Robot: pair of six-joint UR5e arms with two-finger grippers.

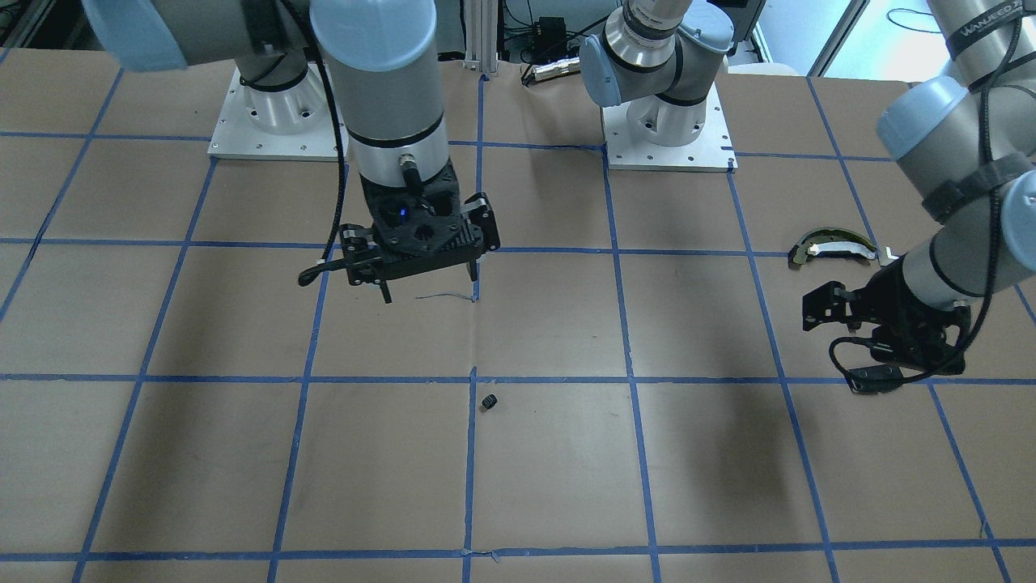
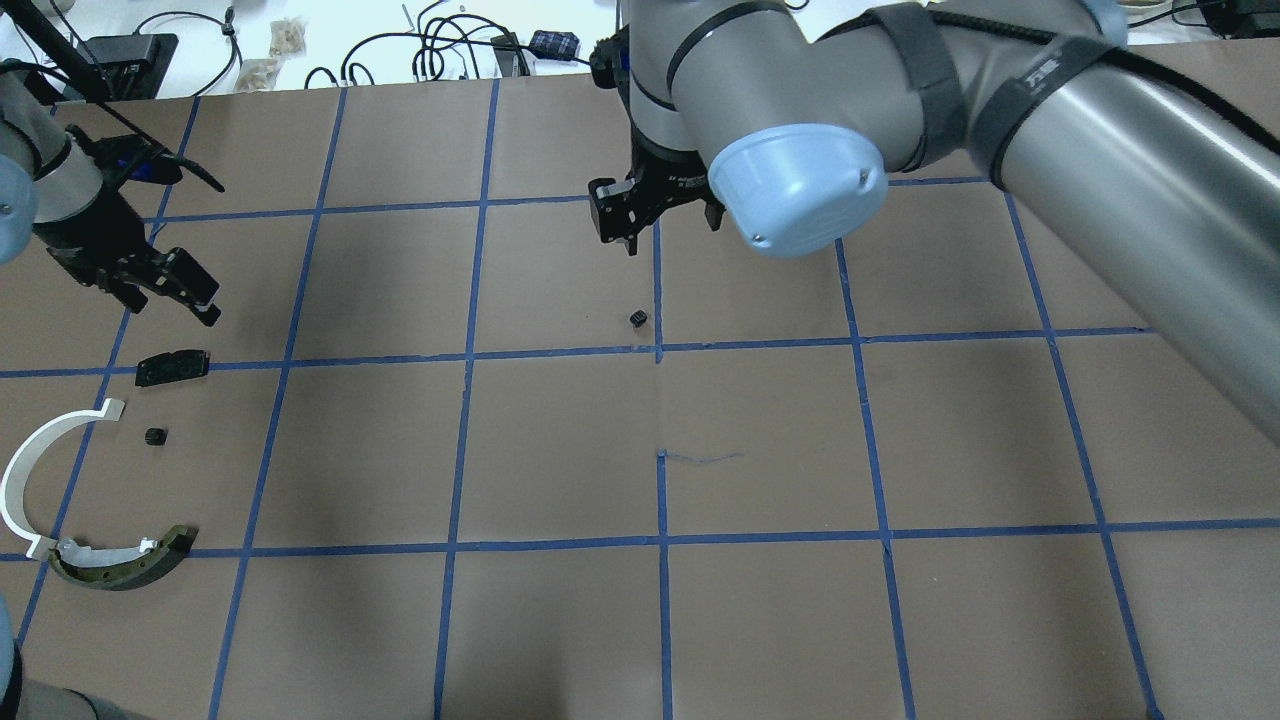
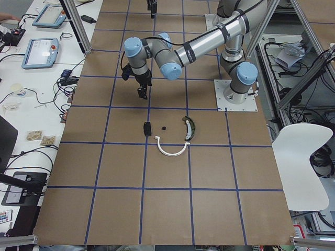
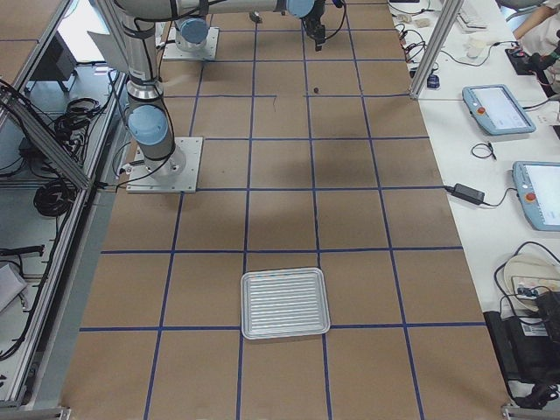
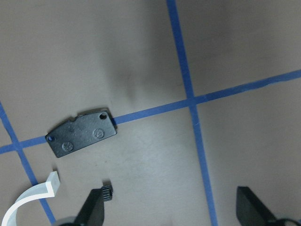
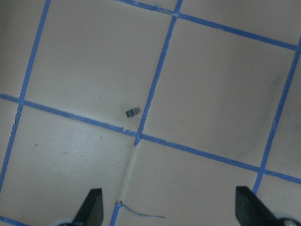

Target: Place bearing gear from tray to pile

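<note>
Near your right pincer (image 1: pixel 430 290), wide open and empty, a bearing gear (image 1: pixel 489 402) lies on the tabletop (image 1: pixel 566 486); your left pincer (image 2: pixel 172 308) gapes empty beside the pile (image 2: pixel 155 436).

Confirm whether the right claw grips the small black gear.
No, the gear lies loose on the table, clear of the open right claw.

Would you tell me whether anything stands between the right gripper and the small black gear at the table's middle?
Nothing visible does. The small black gear lies on the brown paper beside a blue tape line; the open right gripper hangs above that paper, with only paper and tape between.
</note>
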